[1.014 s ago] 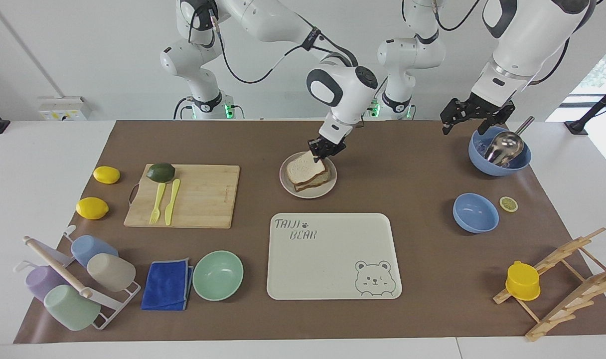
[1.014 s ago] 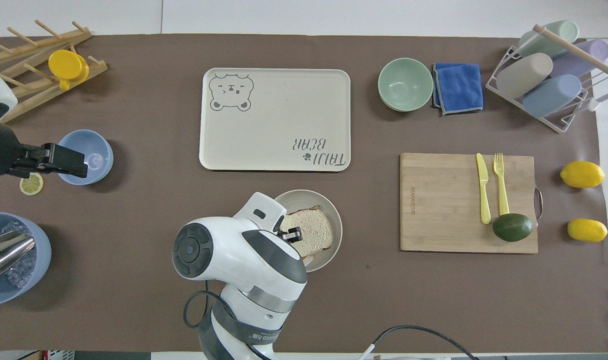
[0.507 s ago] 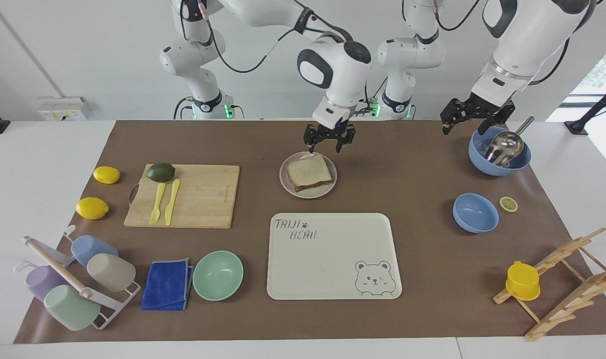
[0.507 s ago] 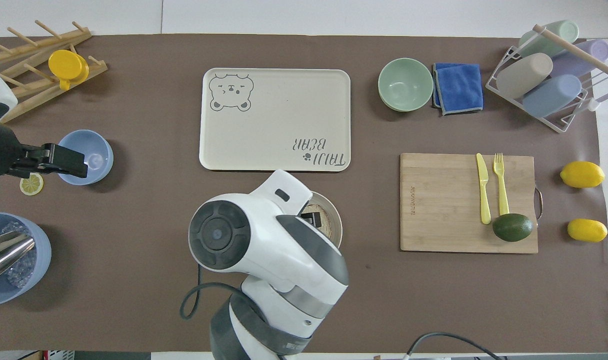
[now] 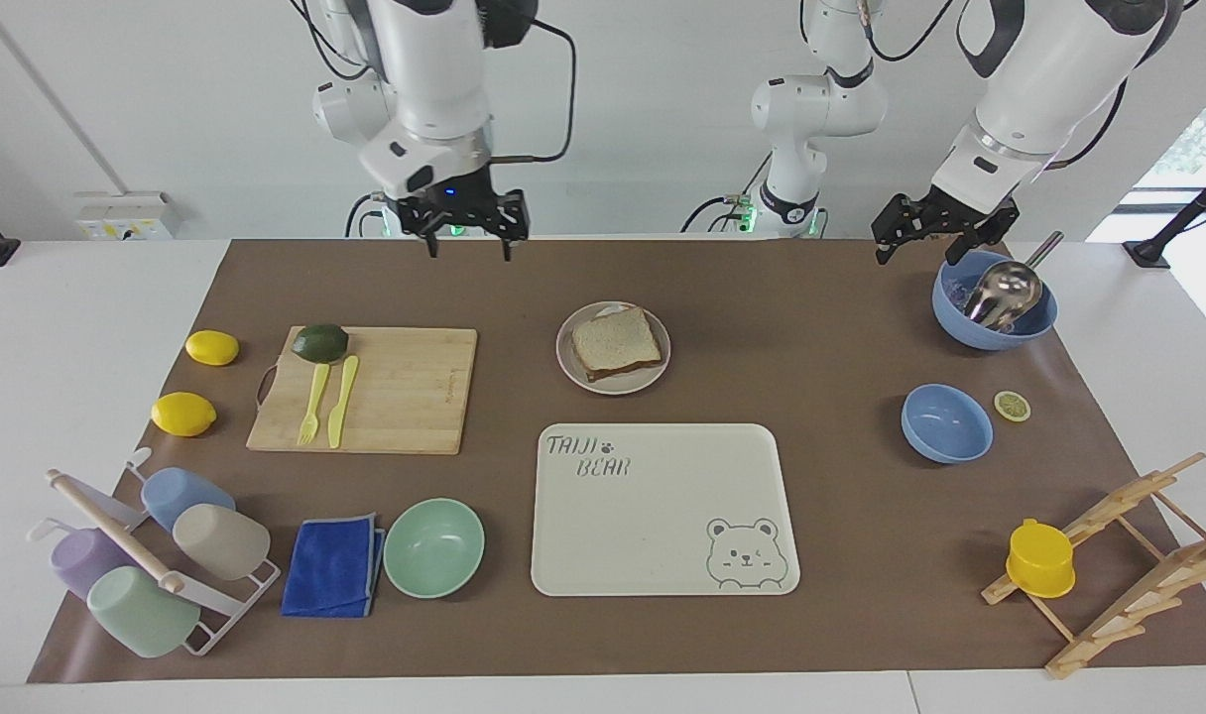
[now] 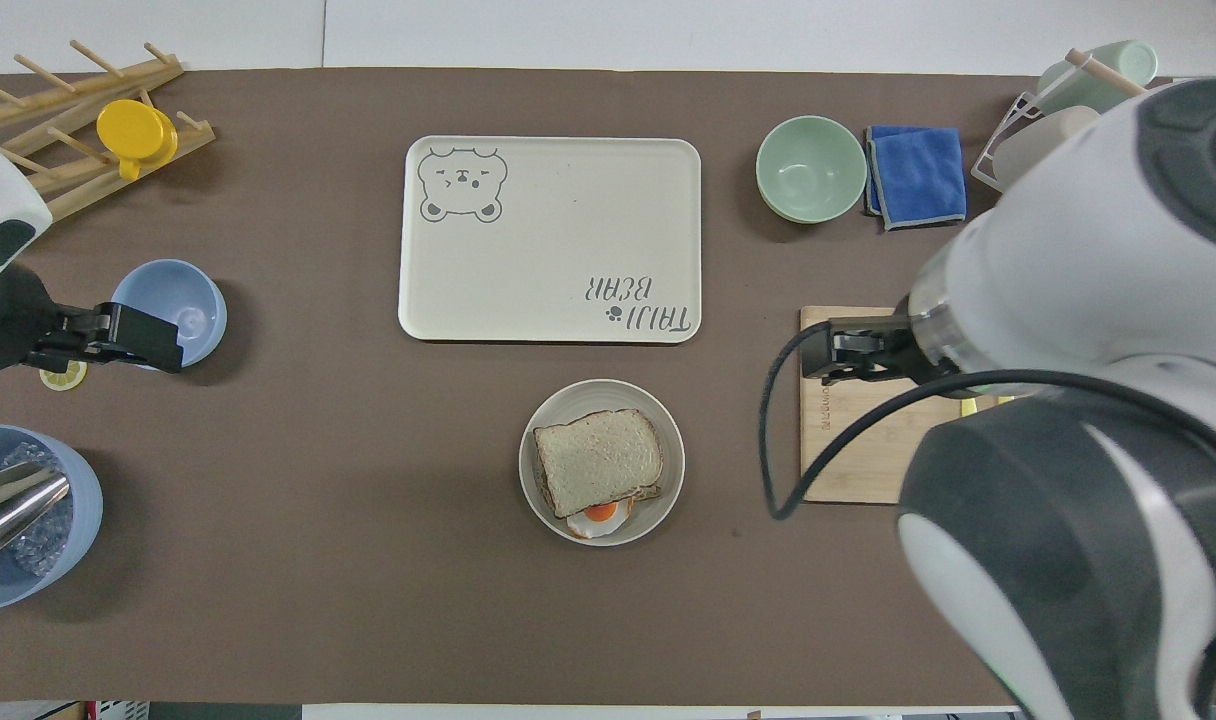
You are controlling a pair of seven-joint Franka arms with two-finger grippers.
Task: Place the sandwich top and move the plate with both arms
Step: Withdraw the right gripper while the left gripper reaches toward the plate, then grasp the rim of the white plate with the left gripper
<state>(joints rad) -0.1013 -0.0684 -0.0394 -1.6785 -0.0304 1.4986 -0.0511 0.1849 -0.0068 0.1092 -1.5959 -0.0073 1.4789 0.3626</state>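
Your right gripper (image 5: pixel 467 238) has let go and swung away from the plate (image 5: pixel 613 382), now hanging spread and empty over the mat, near the cutting board. You'll see the sandwich top (image 5: pixel 615 339) resting on the egg slice (image 6: pixel 601 515) on the plate. Your left gripper (image 5: pixel 938 230) hovers spread near the small blue bowl (image 5: pixel 995 322).
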